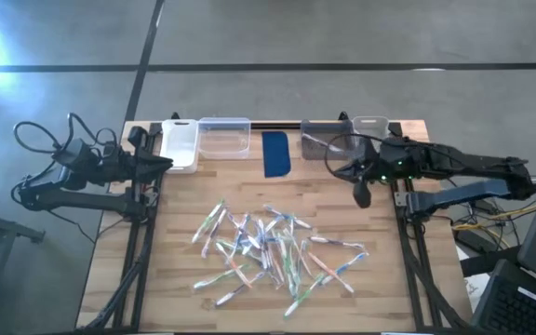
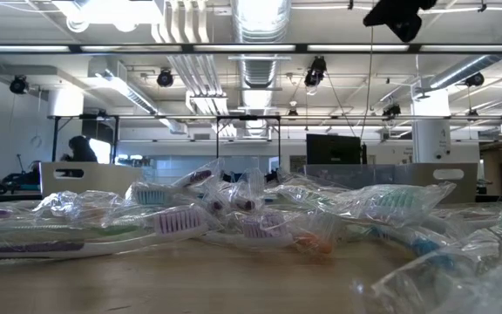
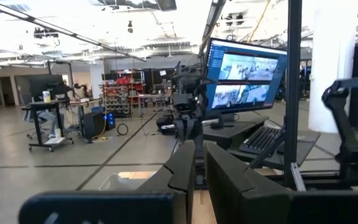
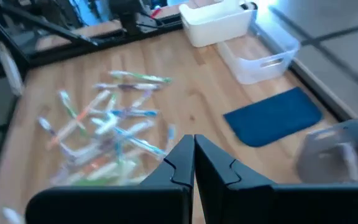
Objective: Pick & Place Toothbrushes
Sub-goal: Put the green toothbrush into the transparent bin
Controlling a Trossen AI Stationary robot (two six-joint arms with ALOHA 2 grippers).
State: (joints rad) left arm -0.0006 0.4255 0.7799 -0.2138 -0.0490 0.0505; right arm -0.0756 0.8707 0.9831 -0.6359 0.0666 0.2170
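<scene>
Toothbrushes [image 1: 273, 253]: slender, plastic-wrapped, heaped.

blurred: toothbrushes [image 4: 104, 134] smeared in right wrist view, single ones indistinct | cut off: grey bin [image 4: 344, 152] at picture's edge | too small: colours of toothbrushes in high view

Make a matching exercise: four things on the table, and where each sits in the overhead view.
Things:
1. white bin
2. dark blue pad
3. toothbrushes
4. right pincer

Places:
A. piled mid-table, nearer the front edge
B. back row, farthest left
C. over the wood, just in from the right edge
D. back row, centre, between a clear bin and a grey one

Pairs: 1-B, 2-D, 3-A, 4-C
</scene>
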